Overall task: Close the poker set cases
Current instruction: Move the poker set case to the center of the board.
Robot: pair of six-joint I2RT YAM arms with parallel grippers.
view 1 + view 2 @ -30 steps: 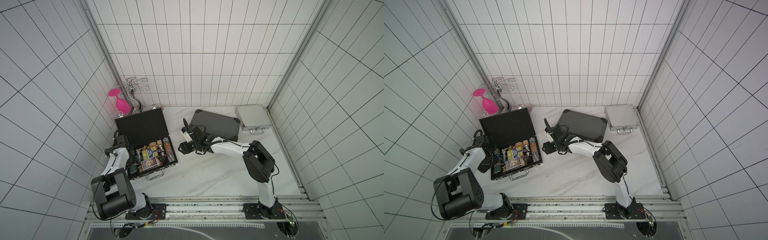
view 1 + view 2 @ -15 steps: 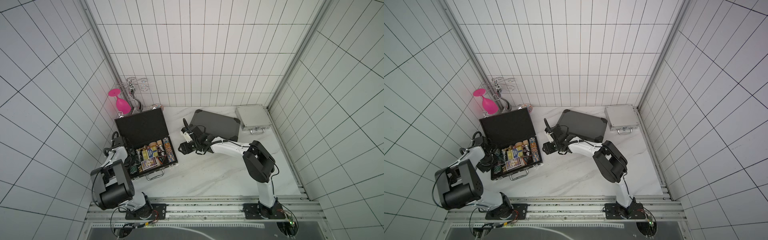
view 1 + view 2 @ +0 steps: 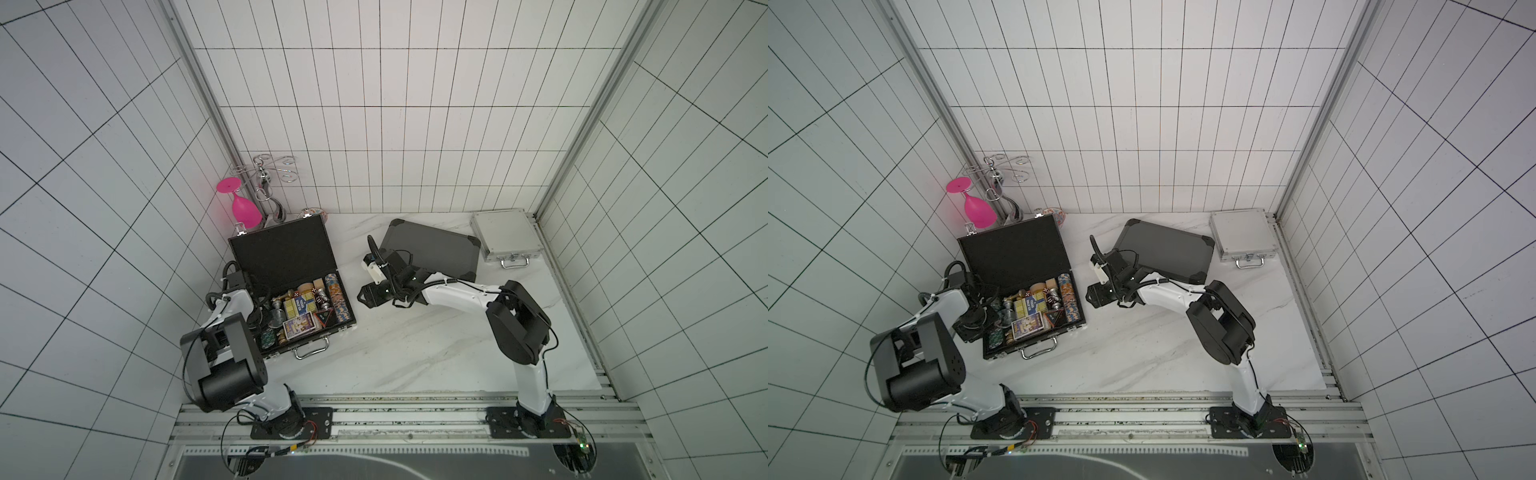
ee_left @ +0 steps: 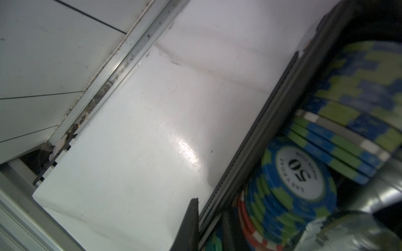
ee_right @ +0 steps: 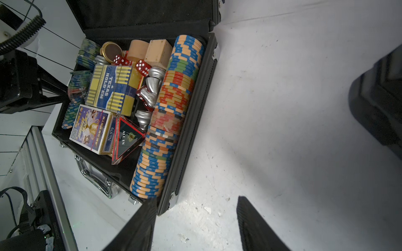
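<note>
The flat black poker set case [image 3: 282,249] [image 3: 1013,253] stands open at the left, its lid upright, its tray full of chips, card packs and dice. My left gripper [image 3: 258,321] [image 4: 208,215] sits at the case's left side wall [image 4: 261,121], one finger outside, one inside among the chips, closed onto that wall. My right gripper [image 3: 363,297] [image 5: 196,198] hangs open and empty over the table just right of the case [image 5: 195,113]. The dark grey case [image 3: 432,249] and the small silver case [image 3: 505,237] lie shut at the back.
A pink glass [image 3: 245,210] hangs on a chrome rack [image 3: 266,183] in the back left corner, beside a small bowl [image 3: 309,214]. Tiled walls close in three sides. A metal rail [image 3: 395,411] runs along the front edge.
The left gripper's jaws have narrowed onto the open case's side wall, and the left arm's elbow has moved slightly back from the front. The right arm has not moved.
</note>
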